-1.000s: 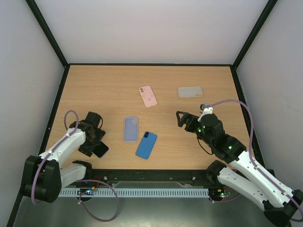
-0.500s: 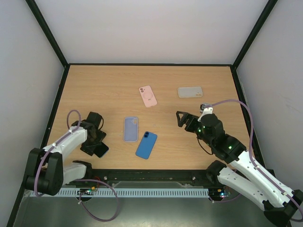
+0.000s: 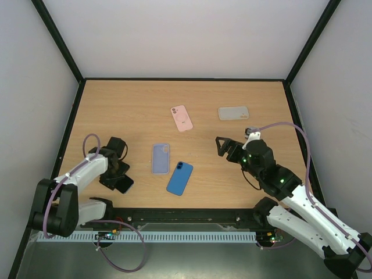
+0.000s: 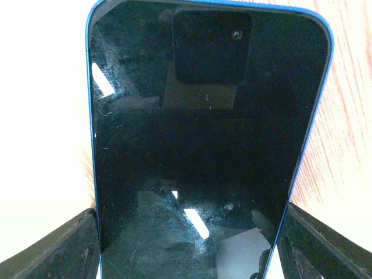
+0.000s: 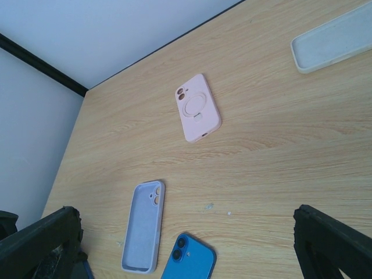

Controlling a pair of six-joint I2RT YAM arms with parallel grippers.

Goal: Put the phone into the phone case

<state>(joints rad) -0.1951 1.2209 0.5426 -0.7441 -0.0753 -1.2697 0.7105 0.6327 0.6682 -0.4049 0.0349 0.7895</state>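
"So where's the left gripper (image 3: pixel 119 175)?"
"Bent low at the table's (image 3: pixel 261 99) near-left, fingers (image 4: pixel 52 250) flanking the blue-edged phone (image 4: pixel 203 145) — whether it grips, can't tell. The right gripper (image 3: pixel 222 146) hovers mid-table, spread wide, empty."

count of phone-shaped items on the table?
5: pink ringed case far centre; pale grey case far right; lavender case centre; blue phone beside it, back up; black-screened blue-edged phone between the left tool's fingers. None seem hidden.
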